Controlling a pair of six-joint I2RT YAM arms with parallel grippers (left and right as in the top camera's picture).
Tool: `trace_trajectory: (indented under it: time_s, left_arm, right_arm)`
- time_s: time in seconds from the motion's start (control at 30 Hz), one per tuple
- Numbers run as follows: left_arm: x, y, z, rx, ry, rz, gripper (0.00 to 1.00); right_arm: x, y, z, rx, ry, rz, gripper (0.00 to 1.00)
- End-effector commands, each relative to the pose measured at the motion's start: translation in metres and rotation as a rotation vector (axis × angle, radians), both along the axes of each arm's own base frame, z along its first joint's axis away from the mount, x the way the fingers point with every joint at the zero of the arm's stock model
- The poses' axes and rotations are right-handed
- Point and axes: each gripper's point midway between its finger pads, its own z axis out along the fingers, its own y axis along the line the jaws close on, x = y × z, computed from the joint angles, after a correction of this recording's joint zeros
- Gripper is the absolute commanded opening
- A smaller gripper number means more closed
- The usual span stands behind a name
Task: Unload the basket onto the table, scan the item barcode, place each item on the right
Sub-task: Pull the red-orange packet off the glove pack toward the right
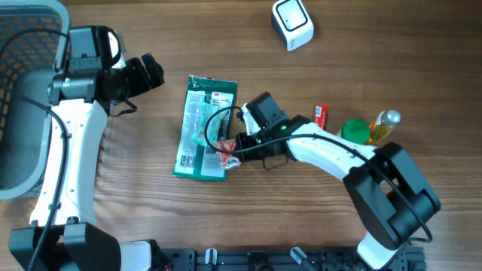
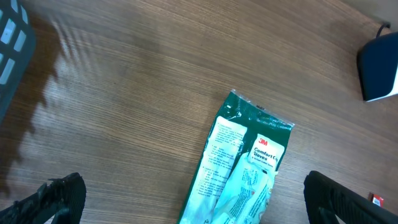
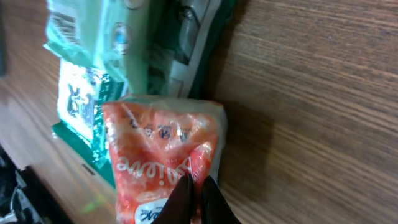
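The brown wooden surface carries everything. On the left arm, the left gripper is spread fully wide and holds nothing. In the left wrist view its black fingers stand far apart at the lower corners, above bare wood.

The right gripper is pinched almost shut on the lower edge of an orange-red plastic packet. This is the item to be scanned, and it lies on the green-and-white glove package at the fingertips. In the right wrist view the right gripper has its two dark fingers nearly meeting over the packet's edge.

Open wood lies between the two grippers and beyond the right gripper toward the far edge.

A grey plastic mesh basket sits behind the left gripper, at the surface's left edge. A flat green-and-white plastic glove package lies just ahead of the right gripper, touching the packet, with its far end under the left gripper's view. A white, rounded barcode scanner stands well beyond the right gripper, at the far edge. A yellow bottle beside a round green object lies behind the right gripper, near its arm. A small red packet lies just beside them.
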Motion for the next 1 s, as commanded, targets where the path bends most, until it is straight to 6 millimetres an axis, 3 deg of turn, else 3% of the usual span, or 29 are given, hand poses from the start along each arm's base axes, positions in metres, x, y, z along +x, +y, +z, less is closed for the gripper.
trace_trajectory:
  time_s: [0.0,0.2,0.57,0.63,0.97]
  left_arm:
    - [0.002,0.0,0.006,0.003,-0.02,-0.02,1.0]
    - [0.002,0.0,0.006,0.003,-0.02,-0.02,1.0]
    - [0.002,0.0,0.006,0.003,-0.02,-0.02,1.0]
    - [0.002,0.0,0.006,0.003,-0.02,-0.02,1.0]
    - [0.002,0.0,0.006,0.003,-0.02,-0.02,1.0]
  right_arm:
    - [0.004,-0.01,-0.018,-0.079,-0.013,-0.03,0.24]
    - [0.006,-0.011,-0.018,-0.083,-0.023,-0.035,0.39]
    - [0.001,-0.005,-0.015,-0.048,-0.001,-0.015,0.38]
    - [0.001,-0.006,-0.014,-0.047,-0.001,-0.016,0.34]
    - [-0.008,0.009,0.006,0.072,0.025,0.053,0.32]
